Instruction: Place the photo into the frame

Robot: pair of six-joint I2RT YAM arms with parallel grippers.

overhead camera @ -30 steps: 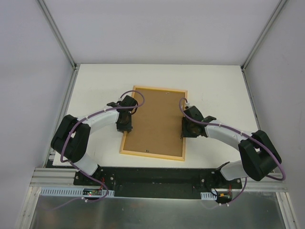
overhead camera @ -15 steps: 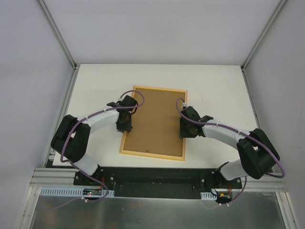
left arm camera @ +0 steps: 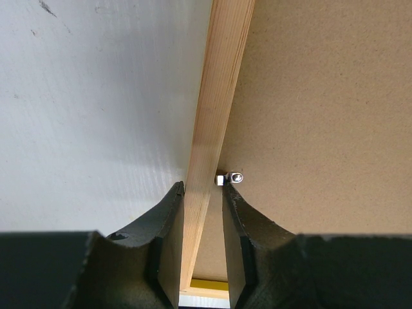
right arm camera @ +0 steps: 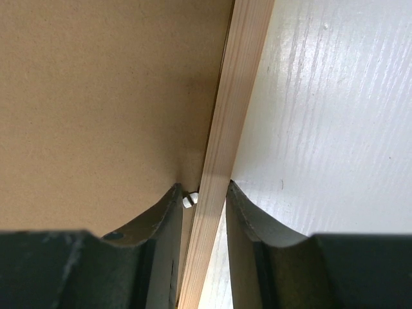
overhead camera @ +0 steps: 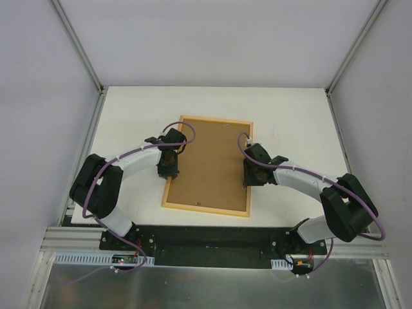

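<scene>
Your left gripper [left arm camera: 203, 190] is clamped on the 9 o'clock rail of the frame [overhead camera: 206, 208], which lies face down at centre. The right gripper [right arm camera: 205, 188] straddles the 3 o'clock rail, but you cannot tell whether it grips. No photo shows. Lift unevenly and the frame may twist, letting the board [overhead camera: 209, 161] slip out.

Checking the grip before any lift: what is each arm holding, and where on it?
Both are on the frame, lying back side up: the left gripper pinches its left wooden side rail, the right gripper straddles its right side rail, but you cannot tell whether it grips.
</scene>
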